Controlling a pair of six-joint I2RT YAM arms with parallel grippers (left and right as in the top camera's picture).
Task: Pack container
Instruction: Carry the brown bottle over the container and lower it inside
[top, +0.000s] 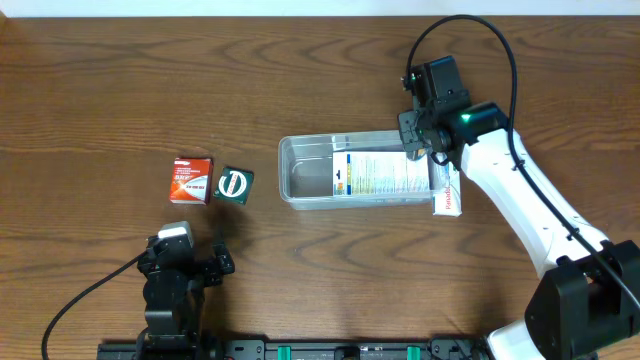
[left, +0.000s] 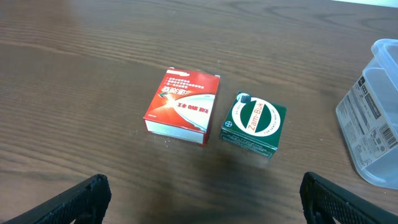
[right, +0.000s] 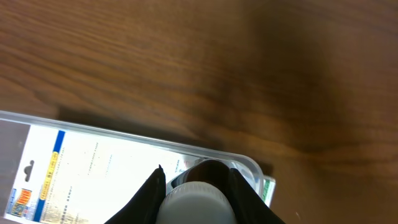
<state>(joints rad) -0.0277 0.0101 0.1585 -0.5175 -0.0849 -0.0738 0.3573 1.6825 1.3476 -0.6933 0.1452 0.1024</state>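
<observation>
dark wood-grain table (top: 100, 80) filling every view. right of centre in the overhead view, clear container (top: 303, 175), long side running left to right, open top up; seen again as a clear wall at the right edge of the left wrist view (left: 373, 118) and as a pale rim crossing the lower part of the right wrist view (right: 124, 140). inside it, white printed card (top: 380, 175) lying flat, taking up the right-hand stretch of the floor, left end bare. blue and yellow print on the same card in the right wrist view (right: 74, 168).

at the container's upper right corner, right gripper (top: 425, 148), pointing down over the rim. up close (right: 197, 179), dark fingers (right: 149, 196) hugging both sides of a white rounded piece (right: 196, 202), touching it left and right. just outside the container's right end, red-and-white pack (top: 448, 195), partly under the arm; cannot tell whether one and the same as the white piece.

left of centre, red box (top: 190, 180) and green box (top: 233, 186) side by side, almost touching, well apart from the container. nearer in the left wrist view: red box (left: 183, 102) flat, green box (left: 254, 124) with a white ring on its lid.

at the lower left of the overhead view, left gripper (top: 188, 265), below the two boxes, touching neither. fingers (left: 81, 199) spread wide at both lower corners of its own view (left: 205, 202), nothing between them.
</observation>
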